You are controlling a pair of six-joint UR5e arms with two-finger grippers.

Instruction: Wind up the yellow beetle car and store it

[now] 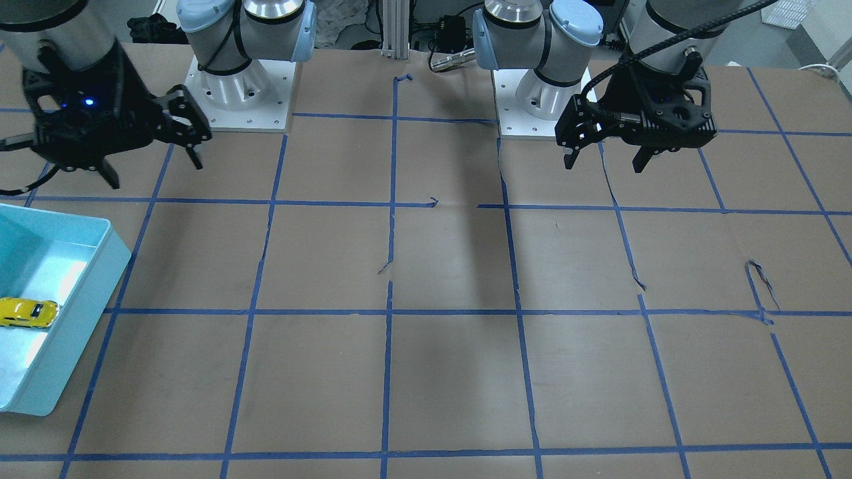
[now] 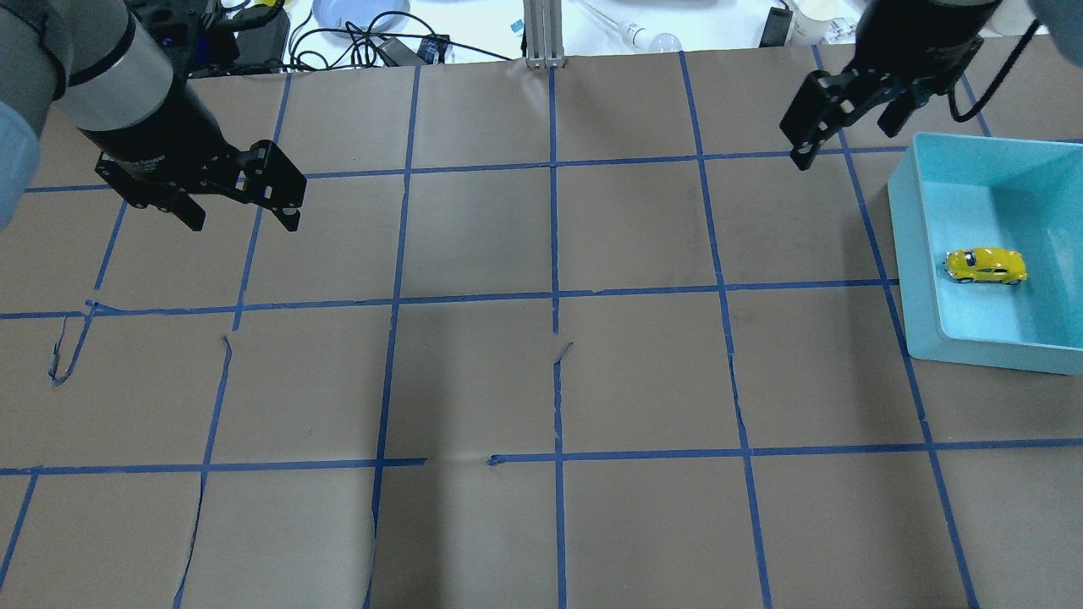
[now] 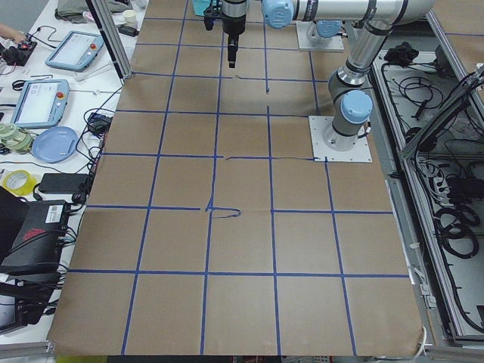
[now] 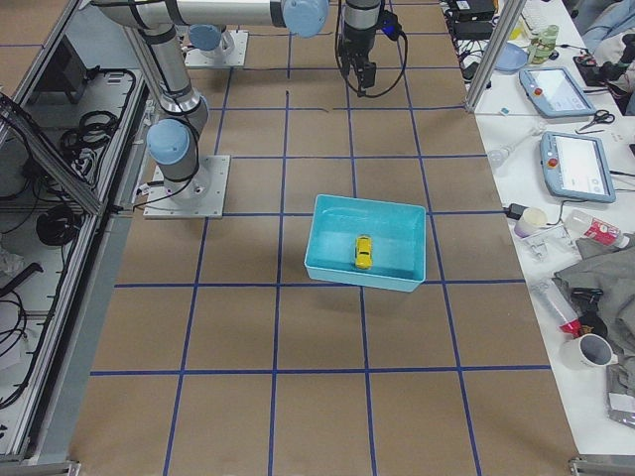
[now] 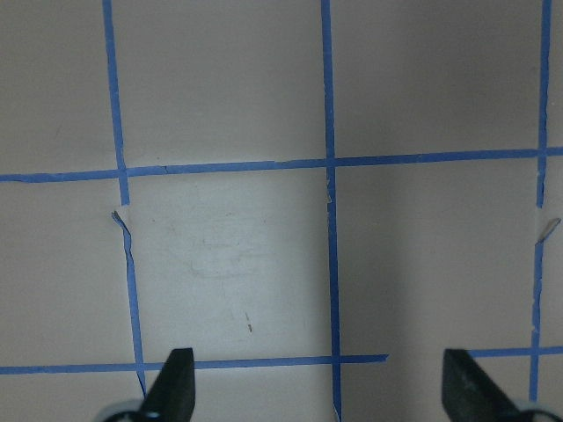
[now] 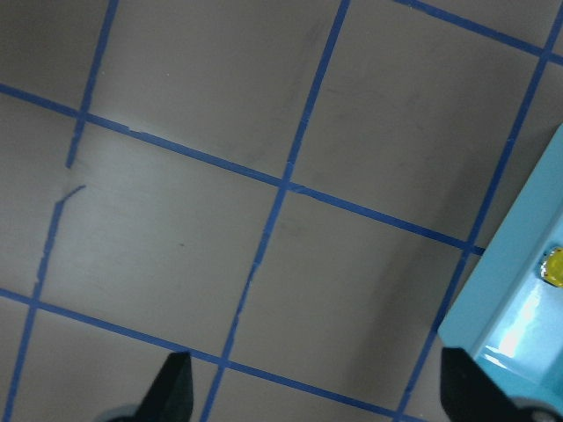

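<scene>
Left gripper (image 2: 244,218): hangs in the air above the table (image 2: 474,381), spread wide apart, grips nothing. From its own wrist camera, two dark fingertips (image 5: 176,382) poke up at the lower edge, with only brown paper and blue tape lines (image 5: 327,220) between them. Right gripper (image 2: 846,139): also wide open and empty, held above the table on the robot's right side, near one corner of a light blue tub (image 2: 912,254) but not over it. From the right wrist camera, the same spread fingertips (image 6: 176,387) at the bottom, brown paper between them, and the tub's wall (image 6: 501,290) cutting in at the right edge, with a sliver of yellow just inside. Yellow toy car (image 2: 986,266): sits on its wheels inside the tub, around the middle of its floor, touching neither gripper and well apart from both. From across the table, the car (image 1: 26,313) at the far left edge, within the tub's pale blue wall (image 1: 80,319). Brown paper over the whole table, marked into large squares by the blue tape, torn and lifted in a few places.
</scene>
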